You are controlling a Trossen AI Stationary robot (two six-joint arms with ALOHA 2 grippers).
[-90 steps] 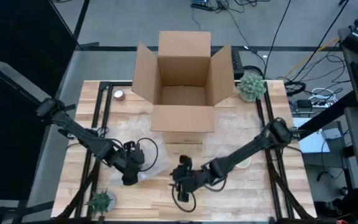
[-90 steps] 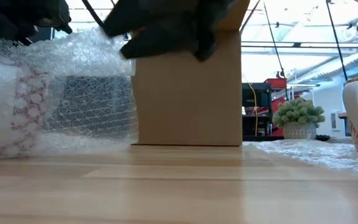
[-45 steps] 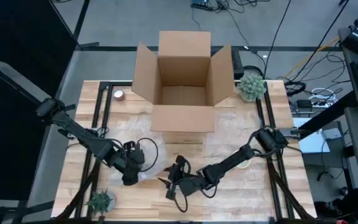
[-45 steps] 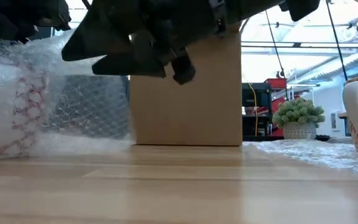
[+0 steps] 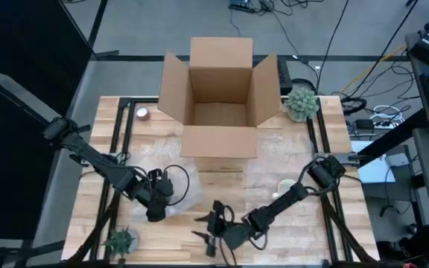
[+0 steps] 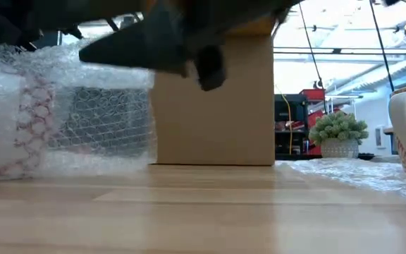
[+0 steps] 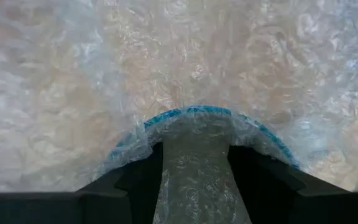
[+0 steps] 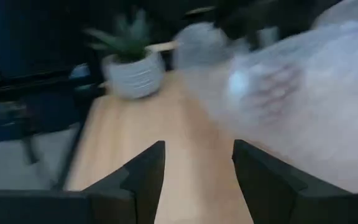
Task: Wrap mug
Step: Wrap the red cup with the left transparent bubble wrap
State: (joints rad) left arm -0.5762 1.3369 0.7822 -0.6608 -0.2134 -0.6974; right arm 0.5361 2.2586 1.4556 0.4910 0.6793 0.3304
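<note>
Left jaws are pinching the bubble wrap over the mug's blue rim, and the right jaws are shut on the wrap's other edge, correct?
Not quite. The left gripper does pinch the bubble wrap over the mug's blue rim, but the right gripper holds nothing: the right wrist view shows its jaws open, with only bare table between them.

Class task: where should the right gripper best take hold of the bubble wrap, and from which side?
Probably the bubble wrap's loose flap beside the mug, approached from the right gripper's own side: it stands free there, while the left gripper pins the mug end.
</note>
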